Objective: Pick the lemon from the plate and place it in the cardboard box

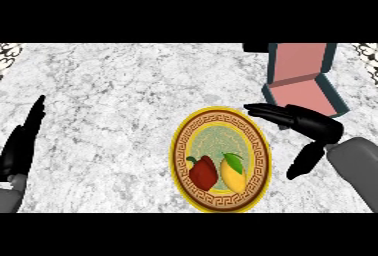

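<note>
A yellow lemon (233, 175) with a green leaf lies on the lower right part of a round plate (190, 135) with a gold and brown patterned rim. A dark red pepper (203, 173) sits against the lemon's left side. My right hand (306, 123) hovers just right of the plate, open, fingers stretched toward the plate's upper right rim and thumb hanging down. It is not touching the lemon. The cardboard box (301, 80), pink inside with dark teal walls and open flaps, stands at the upper right, just beyond that hand. My left hand (22, 142) rests open at the left edge.
The counter is grey speckled marble (111, 100). Patterned tiles show at the top corners (9, 52).
</note>
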{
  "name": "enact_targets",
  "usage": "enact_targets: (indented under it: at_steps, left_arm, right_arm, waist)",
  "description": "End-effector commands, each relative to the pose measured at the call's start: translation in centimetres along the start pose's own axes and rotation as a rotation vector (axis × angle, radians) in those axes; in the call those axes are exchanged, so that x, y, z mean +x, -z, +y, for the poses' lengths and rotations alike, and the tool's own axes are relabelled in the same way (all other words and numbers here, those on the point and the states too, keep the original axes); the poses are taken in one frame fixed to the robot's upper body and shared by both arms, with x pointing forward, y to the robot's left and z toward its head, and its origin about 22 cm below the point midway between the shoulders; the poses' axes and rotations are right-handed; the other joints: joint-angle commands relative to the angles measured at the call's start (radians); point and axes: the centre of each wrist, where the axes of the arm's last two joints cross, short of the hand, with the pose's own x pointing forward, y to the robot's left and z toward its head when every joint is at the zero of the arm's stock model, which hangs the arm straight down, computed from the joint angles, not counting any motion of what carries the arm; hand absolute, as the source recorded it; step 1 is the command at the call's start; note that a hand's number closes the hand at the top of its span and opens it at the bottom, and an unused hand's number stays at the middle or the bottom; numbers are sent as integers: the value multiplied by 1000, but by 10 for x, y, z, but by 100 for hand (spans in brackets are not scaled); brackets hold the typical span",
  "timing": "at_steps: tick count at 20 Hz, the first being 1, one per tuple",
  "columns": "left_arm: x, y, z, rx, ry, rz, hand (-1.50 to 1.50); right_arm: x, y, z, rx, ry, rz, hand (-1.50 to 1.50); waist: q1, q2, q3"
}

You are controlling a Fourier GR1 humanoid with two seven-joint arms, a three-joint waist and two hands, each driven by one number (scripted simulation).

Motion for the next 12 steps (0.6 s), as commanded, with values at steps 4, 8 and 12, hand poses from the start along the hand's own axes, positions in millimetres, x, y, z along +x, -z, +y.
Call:
enact_targets:
  at_steps: [4, 8, 12]
  left_arm:
    - [-4, 0, 9, -2, -3, 8, 0]
    - [-14, 2, 8, 15, 5, 15, 0]
    - [-3, 13, 5, 4, -2, 4, 0]
  right_arm:
    - [32, 57, -15, 285, -214, 56, -150]
    - [51, 70, -28, 444, -330, 158, -150]
    - [44, 94, -16, 498, -308, 191, -150]
  waist:
    - [-6, -9, -1]
    - [-15, -10, -2]
    - [-16, -5, -1]
